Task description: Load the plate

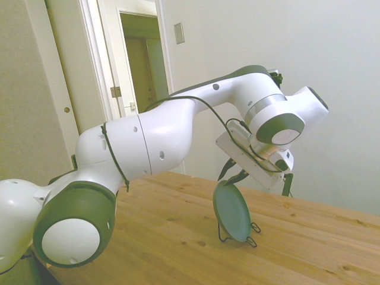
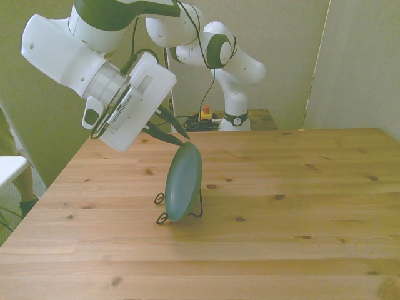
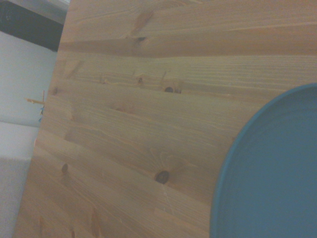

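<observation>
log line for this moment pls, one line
task: load the plate | plate: upright on edge in wire stand on table | gripper: at plate's top rim, grip state unclear | phase: placing or releasing

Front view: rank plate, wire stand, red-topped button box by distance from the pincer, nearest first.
1. The plate: standing on edge, its top rim right at the pincer tips.
2. The wire stand: under the plate, on the table, lower than the pincer.
3. The red-topped button box: past the table's far edge, by the robot base, farthest.
</observation>
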`<state>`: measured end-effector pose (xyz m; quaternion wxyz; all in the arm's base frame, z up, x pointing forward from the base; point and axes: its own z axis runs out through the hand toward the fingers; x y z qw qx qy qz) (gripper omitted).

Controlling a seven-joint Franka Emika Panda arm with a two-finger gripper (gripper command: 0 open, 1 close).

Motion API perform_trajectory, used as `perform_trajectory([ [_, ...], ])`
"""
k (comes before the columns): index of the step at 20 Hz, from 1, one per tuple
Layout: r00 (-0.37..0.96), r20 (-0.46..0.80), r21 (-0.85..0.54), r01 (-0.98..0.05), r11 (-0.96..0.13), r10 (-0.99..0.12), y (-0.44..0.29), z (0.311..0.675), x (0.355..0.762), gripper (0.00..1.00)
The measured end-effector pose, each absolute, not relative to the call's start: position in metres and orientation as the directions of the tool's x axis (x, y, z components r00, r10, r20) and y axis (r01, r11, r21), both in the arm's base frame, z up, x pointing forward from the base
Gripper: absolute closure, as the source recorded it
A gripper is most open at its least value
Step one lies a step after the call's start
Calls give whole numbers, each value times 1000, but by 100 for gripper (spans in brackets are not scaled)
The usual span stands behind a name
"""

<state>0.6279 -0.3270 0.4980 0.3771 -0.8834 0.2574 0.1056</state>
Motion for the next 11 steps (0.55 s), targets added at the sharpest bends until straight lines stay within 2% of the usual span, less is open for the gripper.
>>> perform_trajectory([
  [2, 844, -368, -607, -537, -586, -391, -326, 509, 627, 0],
  [4, 840, -336, -595, -540, -595, -426, -327, 535, 622, 0],
  [9, 800, -160, -517, -567, -641, -579, -335, 660, 565, 0],
  [11, 780, -97, -467, -584, -664, -618, -332, 693, 547, 0],
])
